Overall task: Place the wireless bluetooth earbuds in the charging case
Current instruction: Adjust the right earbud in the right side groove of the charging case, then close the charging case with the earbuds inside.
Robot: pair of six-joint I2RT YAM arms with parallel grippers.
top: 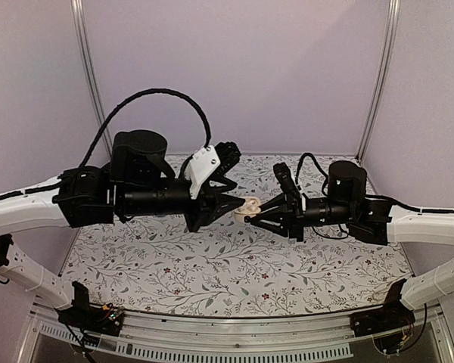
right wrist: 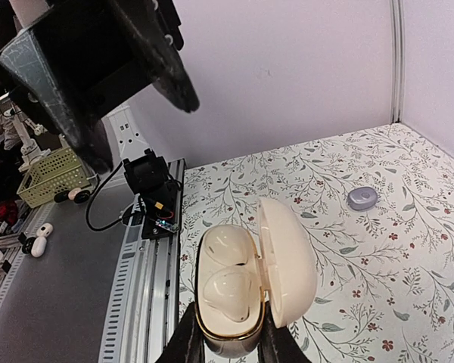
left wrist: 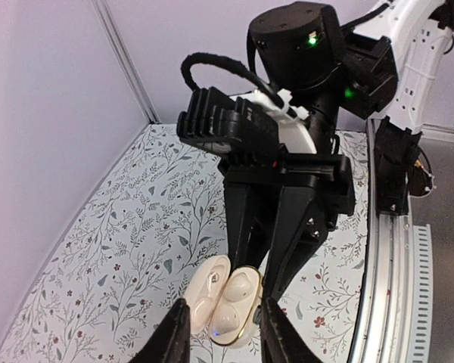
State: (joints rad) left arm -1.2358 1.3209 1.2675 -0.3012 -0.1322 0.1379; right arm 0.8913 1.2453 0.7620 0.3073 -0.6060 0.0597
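Insertion step: right gripper (right wrist: 228,336) pinches the open case (right wrist: 231,283) aloft, left gripper (left wrist: 224,333) parted just beside it; next likely needs a clean withdrawal and lid closure.

Soft, even, fairly bright light falls from overhead in all three views and gives the pale walls (top: 234,76) a lilac tint. Shadows on the worktop (top: 212,280) are faint and blurred. The charging case (right wrist: 253,280) carries a gentle sheen without glare. Both wrist views stretch near their edges, and their backgrounds are slightly soft.
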